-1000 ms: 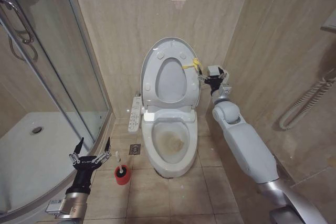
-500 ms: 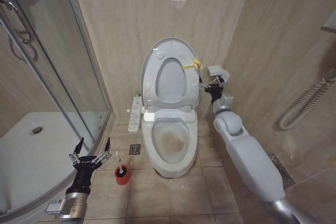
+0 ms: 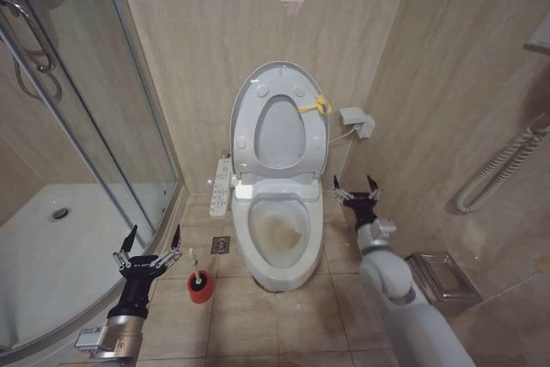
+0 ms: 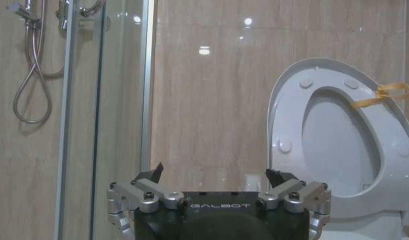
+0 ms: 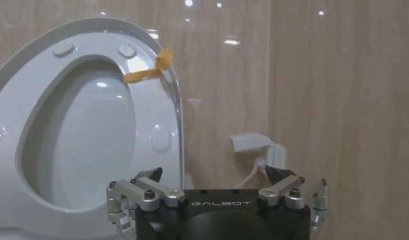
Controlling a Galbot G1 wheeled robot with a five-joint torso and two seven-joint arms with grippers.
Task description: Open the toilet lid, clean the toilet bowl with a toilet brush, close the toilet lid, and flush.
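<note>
The toilet lid (image 3: 277, 83) stands upright against the wall, the stained toilet bowl (image 3: 277, 234) exposed. Both the right gripper (image 3: 355, 193), beside the bowl, and the left gripper (image 3: 148, 249), above the untouched toilet brush (image 3: 199, 283), hang empty, jaws spread; scrubbing, closing and flushing remain.

The toilet bowl (image 3: 277, 234) stands at the middle against the far wall, the toilet lid (image 3: 279, 118) upright behind it with the seat (image 3: 280, 139) raised against it. The toilet brush (image 3: 200, 284) stands on the floor left of the bowl — the left gripper (image 3: 148, 241) just left of it. The right gripper (image 3: 355, 186) is right of the bowl, a metal paper holder on the wall farther right.
</note>
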